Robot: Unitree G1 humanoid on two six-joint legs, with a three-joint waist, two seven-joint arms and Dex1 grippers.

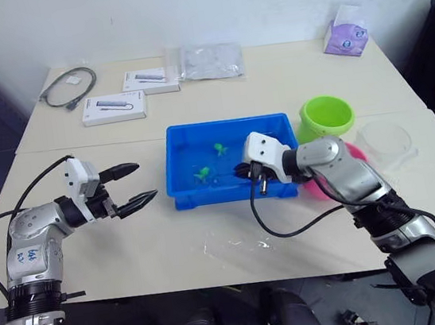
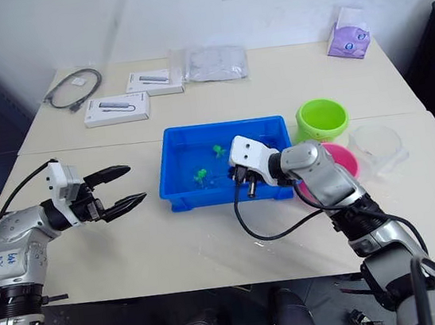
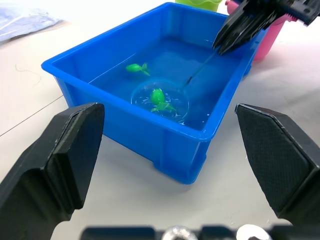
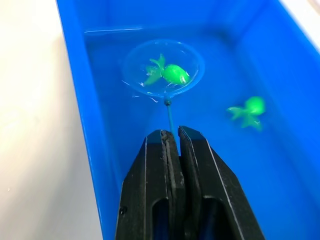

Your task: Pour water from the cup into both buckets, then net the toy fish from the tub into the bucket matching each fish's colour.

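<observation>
Looking down from the head, the blue tub sits mid-worktop with the green bucket and the pink bucket just beside its right end, and the clear cup near them further right. The right tool reaches into the tub; the left tool hangs apart from the tub's left end, fingers spread and holding nothing.

From the left wrist, the net lies in the water around one green fish, with a second green fish loose beside it.

From the right wrist, the right tool's fingers are pinched together on the net's thin handle, and the hoop circles the fish.

Judging the risk: the handle is slim, so it could twist in the grip on lifting and tip the fish out. A quick carry to the green bucket might also drip water or catch the tub's rim.
</observation>
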